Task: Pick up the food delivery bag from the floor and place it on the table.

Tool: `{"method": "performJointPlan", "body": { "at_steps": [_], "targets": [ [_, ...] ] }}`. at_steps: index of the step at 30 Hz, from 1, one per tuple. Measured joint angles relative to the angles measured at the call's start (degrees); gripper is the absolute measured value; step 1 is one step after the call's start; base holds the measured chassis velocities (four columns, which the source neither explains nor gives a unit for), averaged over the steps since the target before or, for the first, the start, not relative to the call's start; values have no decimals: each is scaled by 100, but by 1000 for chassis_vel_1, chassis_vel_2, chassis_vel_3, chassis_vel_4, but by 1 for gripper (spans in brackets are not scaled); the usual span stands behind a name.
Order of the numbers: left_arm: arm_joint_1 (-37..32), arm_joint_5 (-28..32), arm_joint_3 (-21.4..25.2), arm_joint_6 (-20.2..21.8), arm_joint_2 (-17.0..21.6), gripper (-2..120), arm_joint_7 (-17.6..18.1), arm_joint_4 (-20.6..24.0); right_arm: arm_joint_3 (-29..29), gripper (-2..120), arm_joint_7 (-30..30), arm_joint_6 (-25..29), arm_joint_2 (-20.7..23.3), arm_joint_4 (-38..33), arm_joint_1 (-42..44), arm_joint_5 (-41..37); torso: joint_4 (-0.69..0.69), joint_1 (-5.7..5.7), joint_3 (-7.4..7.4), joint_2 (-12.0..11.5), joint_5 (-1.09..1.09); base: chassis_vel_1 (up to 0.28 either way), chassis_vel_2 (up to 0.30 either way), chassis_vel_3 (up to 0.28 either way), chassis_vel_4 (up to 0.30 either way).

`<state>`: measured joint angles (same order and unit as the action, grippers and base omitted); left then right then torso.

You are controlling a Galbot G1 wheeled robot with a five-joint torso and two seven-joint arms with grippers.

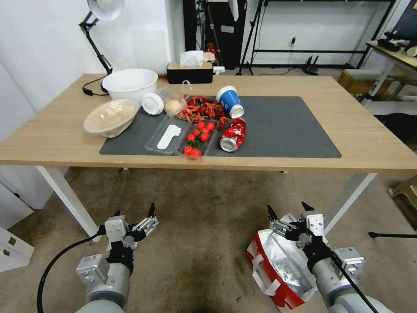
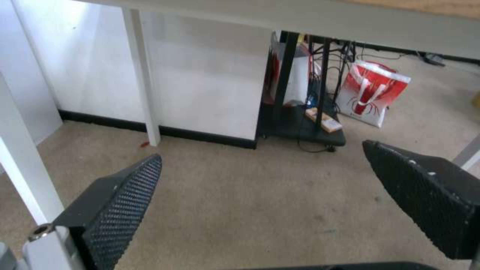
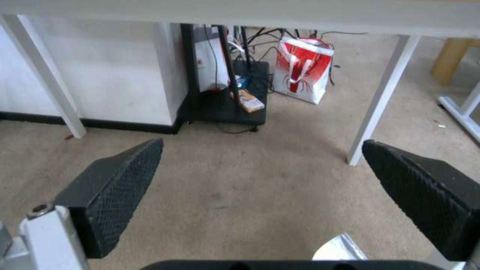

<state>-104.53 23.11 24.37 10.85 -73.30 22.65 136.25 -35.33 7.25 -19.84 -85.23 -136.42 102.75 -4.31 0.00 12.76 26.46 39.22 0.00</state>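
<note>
The bag (image 1: 278,269) lies on the floor (image 1: 204,226) at about 5 o'clock in the head view, on the robot's own side of the table (image 1: 365,139), tipped so that its foil-lined mouth faces up and its white strap handles hang down the red side. The right gripper (image 1: 290,208) hovers just above the bag's far edge with its fingers spread wide and holding nothing; in the right wrist view a corner of foil (image 3: 340,247) shows just below the open fingers (image 3: 115,195). The left gripper (image 1: 134,214) waits at about 7 o'clock over bare carpet, well apart from the bag, likewise spread wide and empty. The step in hand appears to be the approach, before any grasp: the bag has not yet been lifted. The next move would call for the right gripper to descend and close on a handle or the rim, both of which are thin and floppy. The tabletop carries a bowl (image 1: 130,82), a cup (image 1: 230,101), a can (image 1: 233,134) and tomatoes (image 1: 197,138) at its left and centre; the right half of the mat (image 1: 295,130) offers free room for the bag.
</note>
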Motion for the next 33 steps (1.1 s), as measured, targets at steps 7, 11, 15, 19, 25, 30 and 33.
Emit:
{"method": "performJointPlan", "body": {
  "at_steps": [7, 11, 15, 19, 25, 30, 33],
  "targets": [
    [-14, -23, 4, 12, 27, 100, -15, -14, 0, 100, -14, 103, -17, -4, 35, -1, 0, -71, -99, -170, 0, 0, 0, 0, 0],
    [-20, -36, 4, 14, 38, 100, -23, -18, 1, 100, -20, 193, -30, -4, 56, -4, 0, -110, -160, -268, 0, 0, 0, 0, 0],
    [-23, -42, 4, 14, 46, 100, -26, -18, -2, 100, -21, 224, -31, -4, 73, -4, 0, -143, -219, -362, 0, 0, 0, 0, 0],
    [-30, -48, 7, 14, 55, 100, -29, -20, -3, 100, -26, 245, -31, 2, 87, -4, 0, -180, -271, -450, 0, 0, 0, 0, 0],
    [-34, -57, 7, 14, 52, 100, -31, -29, -5, 100, -47, 276, -29, 20, 96, 20, 0, -226, -351, -579, 0, 0, 0, 0, 0],
    [-39, -68, 9, 13, 49, 100, -32, -29, -26, 100, -12, 352, -8, 23, 95, 31, 0, -271, -417, -690, 0, 0, 0, 0, 0],
    [-42, -75, 10, 10, 39, 100, -32, -28, -43, 100, 6, 447, 9, 43, 82, 34, 0, -309, -480, -791, 0, 0, 0, 0, 0]
  ]
}}
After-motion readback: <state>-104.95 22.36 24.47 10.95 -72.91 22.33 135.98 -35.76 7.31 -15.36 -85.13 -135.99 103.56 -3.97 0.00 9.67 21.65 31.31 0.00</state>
